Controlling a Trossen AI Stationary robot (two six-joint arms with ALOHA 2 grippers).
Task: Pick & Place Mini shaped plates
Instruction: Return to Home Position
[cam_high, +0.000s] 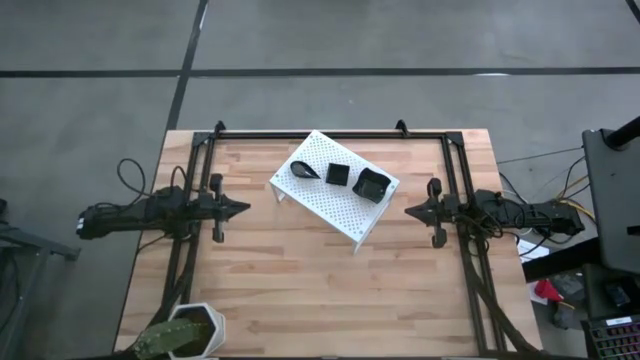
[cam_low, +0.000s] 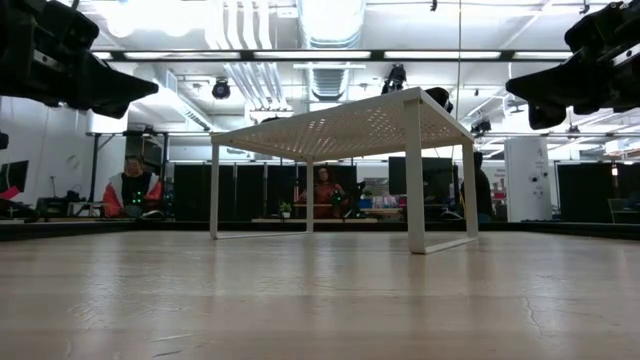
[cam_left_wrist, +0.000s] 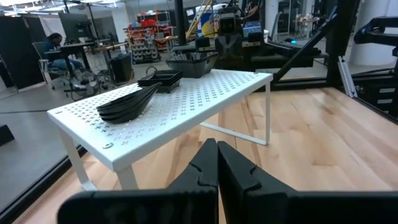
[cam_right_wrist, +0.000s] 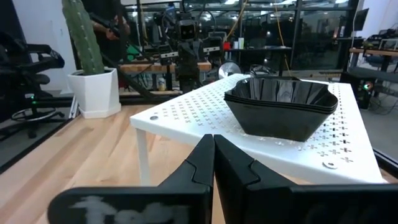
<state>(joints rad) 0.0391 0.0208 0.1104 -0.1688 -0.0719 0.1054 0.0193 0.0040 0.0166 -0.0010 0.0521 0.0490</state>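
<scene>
Neatly stacked in three piles, the mini shaped plates (cam_high: 337, 174) sit atop the white rack (cam_high: 338, 214) at upper centre of the frame; the left gripper (cam_high: 243, 209) and right gripper (cam_high: 410, 211) flank it over the desk (cam_high: 300, 290), each with fingers (cam_left_wrist: 205, 167) pressed together.

The rack (cam_high: 333, 207) stands askew on the worktop (cam_high: 300, 290), toward its far edge, midway between the arms. Three stacks sit in a row on it: drop shaped plates (cam_high: 305, 170) at the left end, flat squares (cam_high: 337, 174) in the middle, wavy-rimmed squares (cam_high: 371, 184) at the right end. The left tool (cam_high: 243, 209) hangs left of the rack, the right tool (cam_high: 410, 211) right of it, both apart from it. A plant pot (cam_high: 200, 325) sits at the near left corner
</scene>
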